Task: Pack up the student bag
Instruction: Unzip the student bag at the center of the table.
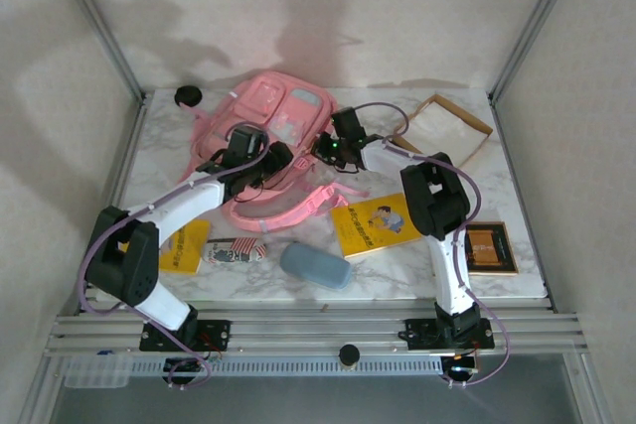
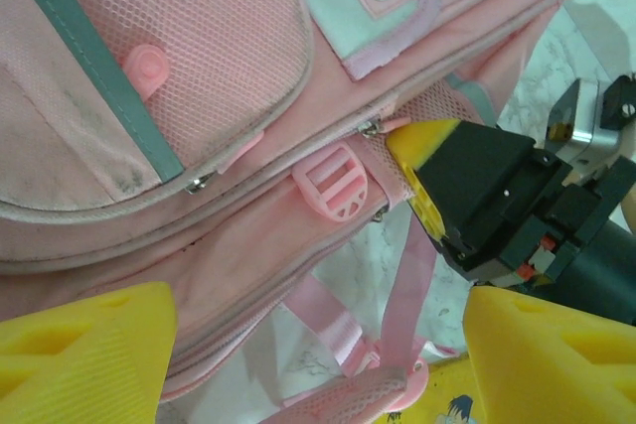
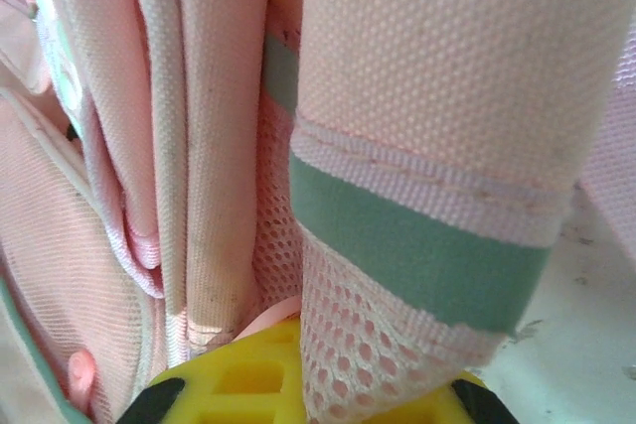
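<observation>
White marble desk (image 1: 397,280), plain walls round it. The left fingers (image 2: 89,345) are spread wide, hovering just over the near edge of the student bag (image 1: 278,111). The right fingers (image 2: 422,141) are pinched on its mesh side by a zip. Bag lies flat at far-middle, with a yellow book (image 1: 376,225) near-right of it.

Overhead faces down; 2 wrist views near bag (image 1: 273,106)

The white-and-black left arm (image 1: 184,201) and right arm (image 1: 437,201) stretch forward. The left yellow-fingered gripper (image 2: 318,345) gapes wide. The right gripper (image 1: 320,148) is perhaps clamped.
</observation>
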